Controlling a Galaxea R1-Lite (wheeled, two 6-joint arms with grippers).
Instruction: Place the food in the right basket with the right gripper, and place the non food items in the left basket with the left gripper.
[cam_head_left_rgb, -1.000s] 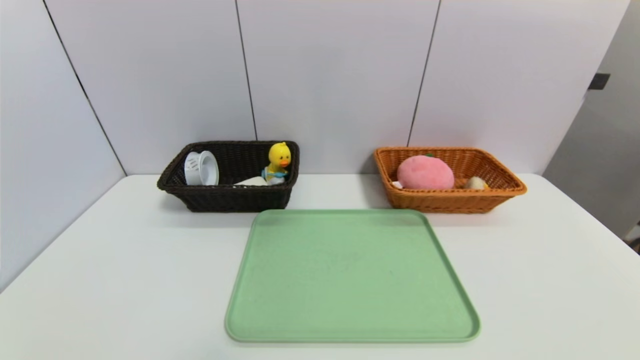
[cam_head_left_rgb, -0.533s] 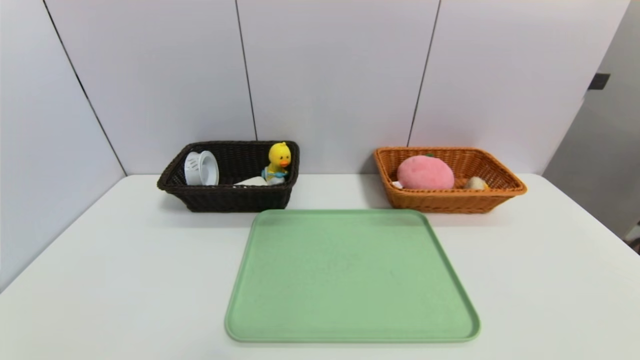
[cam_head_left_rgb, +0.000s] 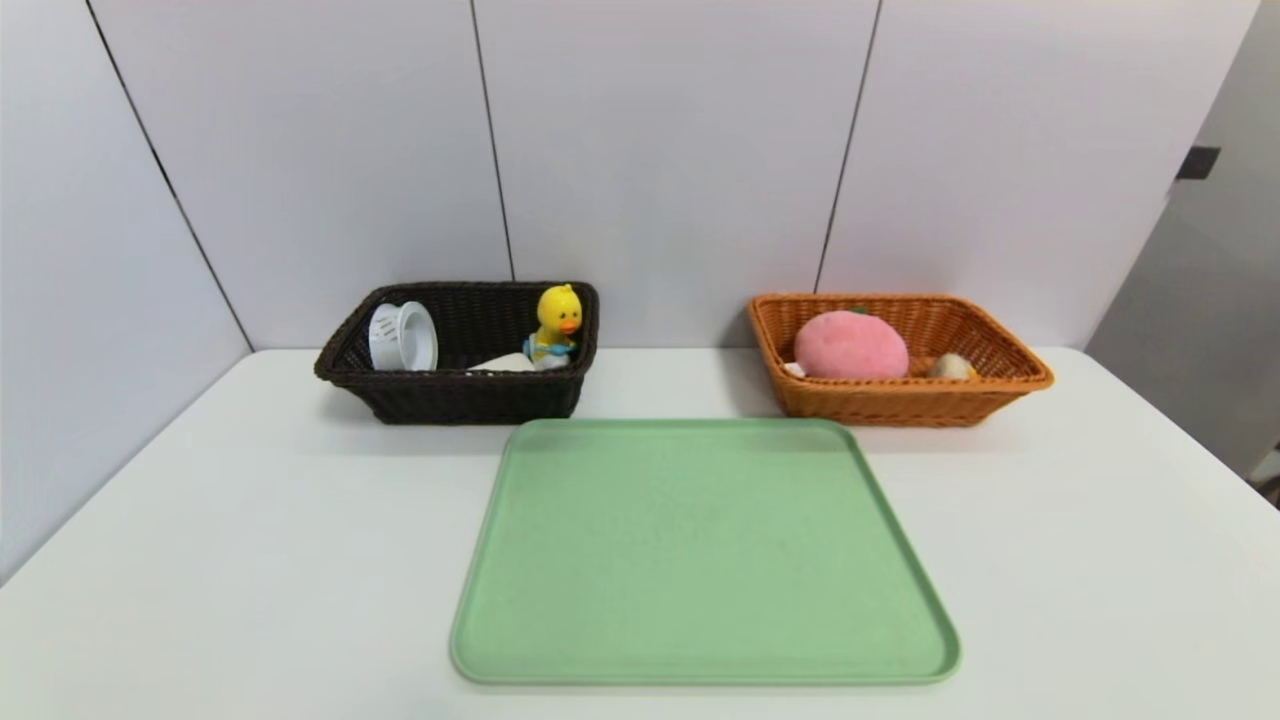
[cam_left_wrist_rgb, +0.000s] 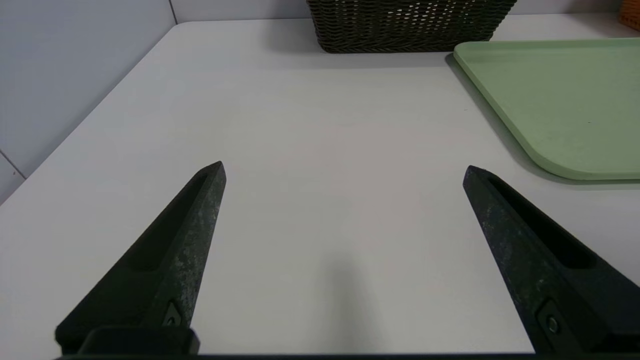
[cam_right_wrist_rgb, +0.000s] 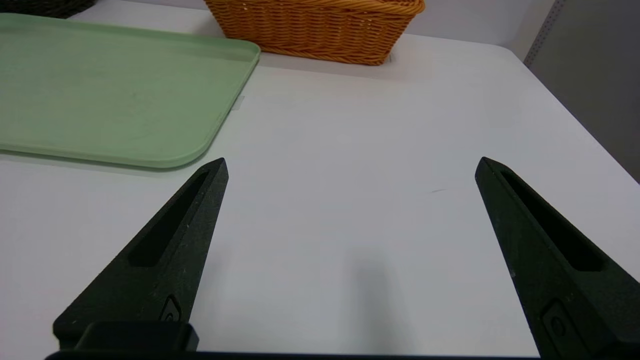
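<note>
The dark left basket holds a white cup on its side, a yellow duck toy and a white item. In the orange right basket lie a pink plush peach and a small pale food item. The green tray between them is bare. My left gripper hangs open over bare table left of the tray, the dark basket beyond. My right gripper hangs open over bare table right of the tray, the orange basket ahead. Neither arm shows in the head view.
The white table ends at a wall on the left and behind the baskets. Its right edge drops off near the right gripper.
</note>
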